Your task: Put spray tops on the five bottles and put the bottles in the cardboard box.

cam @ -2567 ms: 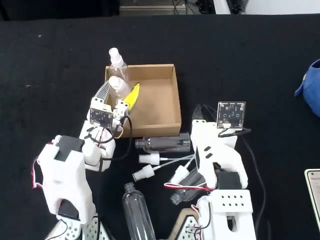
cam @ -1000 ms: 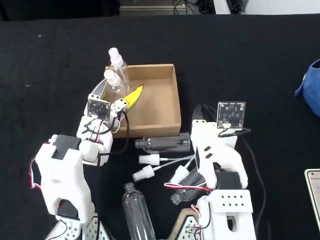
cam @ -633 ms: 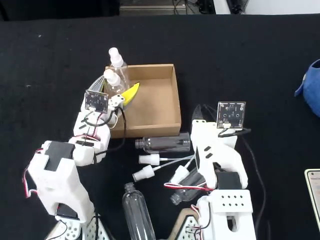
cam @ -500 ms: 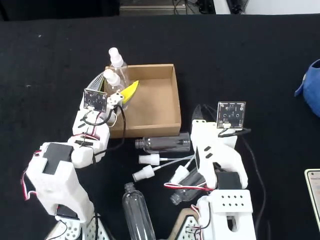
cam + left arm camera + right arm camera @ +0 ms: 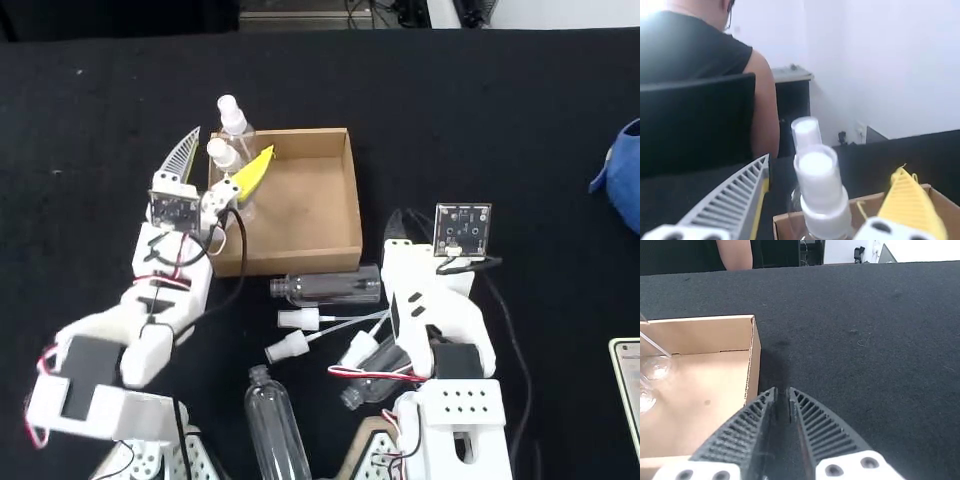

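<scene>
Cardboard box: two capped bottles upright, 10 o'clock corner; left claw released, straddling nearer one. Right claw clenched, empty. Surface: loose bottles, spray tops, box's 6 o'clock.

Black tabletop, as I saw it: cardboard box stood left of centre; a capless bottle lay along its near wall, two spray tops nearer still, a second bottle at the near edge, a blue item at the right edge.
</scene>
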Robot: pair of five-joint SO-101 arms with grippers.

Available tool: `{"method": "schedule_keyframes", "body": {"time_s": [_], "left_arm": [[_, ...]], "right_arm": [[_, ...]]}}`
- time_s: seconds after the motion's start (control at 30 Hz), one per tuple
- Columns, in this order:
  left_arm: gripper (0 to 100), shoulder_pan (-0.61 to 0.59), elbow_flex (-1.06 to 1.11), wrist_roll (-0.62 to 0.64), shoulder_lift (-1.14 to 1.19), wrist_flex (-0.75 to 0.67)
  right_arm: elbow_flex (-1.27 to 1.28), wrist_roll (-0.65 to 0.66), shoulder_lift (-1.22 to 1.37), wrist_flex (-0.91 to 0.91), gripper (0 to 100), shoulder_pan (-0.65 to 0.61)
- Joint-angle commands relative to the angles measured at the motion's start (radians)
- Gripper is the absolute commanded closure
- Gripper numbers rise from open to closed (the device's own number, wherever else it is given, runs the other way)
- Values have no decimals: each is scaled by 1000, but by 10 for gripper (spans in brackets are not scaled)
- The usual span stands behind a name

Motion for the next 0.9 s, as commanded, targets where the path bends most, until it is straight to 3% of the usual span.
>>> {"method": "schedule_keyframes", "body": {"time_s": [0.0, 0.23, 0.47, 0.63, 0.77, 0.87], "left_arm": [[765, 18, 8, -8, -121, 8], [769, 18, 7, -8, -269, 44], [777, 15, -88, 2, -529, 454], [967, -10, -189, 2, -749, 801], [937, -91, -266, 2, -852, 1028], [970, -166, -259, 2, -890, 1145]], "right_arm": [[-8, 8, -28, -32, 987, 17], [-10, 8, -28, -32, 987, 17], [-8, 8, -28, -32, 987, 15], [-8, 8, -28, -32, 987, 15], [-8, 8, -28, -32, 987, 15], [-7, 8, -28, -32, 987, 15]]}}
